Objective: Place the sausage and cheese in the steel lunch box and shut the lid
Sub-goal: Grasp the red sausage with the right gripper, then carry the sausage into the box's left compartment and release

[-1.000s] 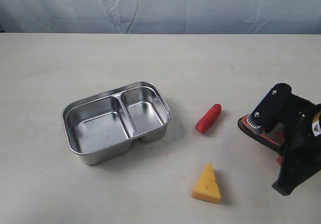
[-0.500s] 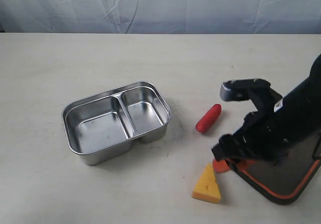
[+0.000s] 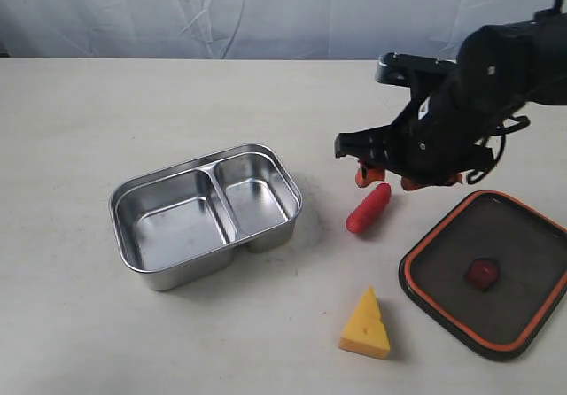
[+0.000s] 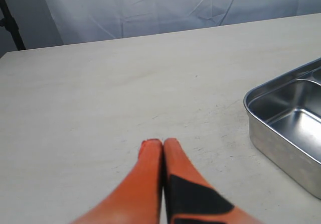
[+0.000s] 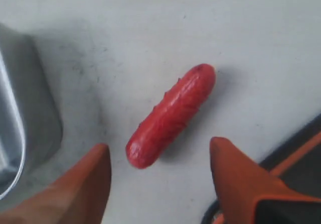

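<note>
The red sausage lies on the table right of the steel lunch box. My right gripper hovers open just above it, a finger on each side of its end, nothing held. The yellow cheese sits nearer the front edge. The dark lid with orange seal and valve lies flat at the right; its edge shows in the right wrist view. My left gripper is shut and empty over bare table, the box corner off to one side. It is out of the exterior view.
A white cloth backdrop hangs behind the table. The box's two compartments hold nothing. The bare tabletop stretches left and behind the box.
The right arm swung from the front right up and back over the sausage. The lid, earlier beneath the arm, now lies uncovered on the table at the right.
</note>
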You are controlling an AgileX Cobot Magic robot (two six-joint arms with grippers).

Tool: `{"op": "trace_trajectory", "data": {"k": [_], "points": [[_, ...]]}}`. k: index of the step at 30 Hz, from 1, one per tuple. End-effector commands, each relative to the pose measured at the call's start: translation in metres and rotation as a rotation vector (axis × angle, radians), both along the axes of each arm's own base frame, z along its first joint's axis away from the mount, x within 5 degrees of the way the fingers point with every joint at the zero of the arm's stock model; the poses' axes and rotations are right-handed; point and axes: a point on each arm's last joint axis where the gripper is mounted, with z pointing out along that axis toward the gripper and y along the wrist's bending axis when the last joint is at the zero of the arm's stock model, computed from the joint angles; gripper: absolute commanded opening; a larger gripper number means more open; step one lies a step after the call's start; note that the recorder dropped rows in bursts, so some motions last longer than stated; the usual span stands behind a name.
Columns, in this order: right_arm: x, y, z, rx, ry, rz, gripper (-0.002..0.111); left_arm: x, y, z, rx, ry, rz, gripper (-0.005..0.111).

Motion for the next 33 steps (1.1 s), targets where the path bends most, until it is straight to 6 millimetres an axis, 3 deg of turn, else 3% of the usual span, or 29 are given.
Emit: {"op": "trace_trajectory", "data": {"k": [1,7,14,17,21,25,28,33], "points": [[0.029,0.015,-0.019,-0.021,0.051,-0.107,0.057,0.0,0.0,0.001,0.0,-0.014,0.0,0.0],[0.045,0.025,-0.046,-0.071,0.133,-0.145,0.057,0.0,0.0,0.0,0.001,-0.012,0.0,0.0],[0.048,0.022,-0.067,-0.169,0.195,-0.171,0.055,0.0,0.0,0.0,0.001,-0.012,0.0,0.0],[0.048,0.022,-0.068,-0.165,0.201,-0.176,0.035,0.0,0.0,0.0,0.001,-0.012,0.0,0.0],[0.046,0.021,-0.067,-0.177,0.214,-0.171,0.0,0.0,0.0,0.0,0.001,-0.012,0.0,0.0],[0.043,0.019,-0.067,-0.217,0.236,-0.109,0.0,0.0,0.0,0.0,0.001,-0.012,0.0,0.0],[0.042,0.018,-0.056,-0.214,0.219,-0.086,0.0,0.0,0.0,0.0,0.001,-0.012,0.0,0.0],[0.035,0.014,0.006,-0.135,0.07,-0.008,0.0,0.0,0.0,0.001,0.0,-0.014,0.0,0.0]]}}
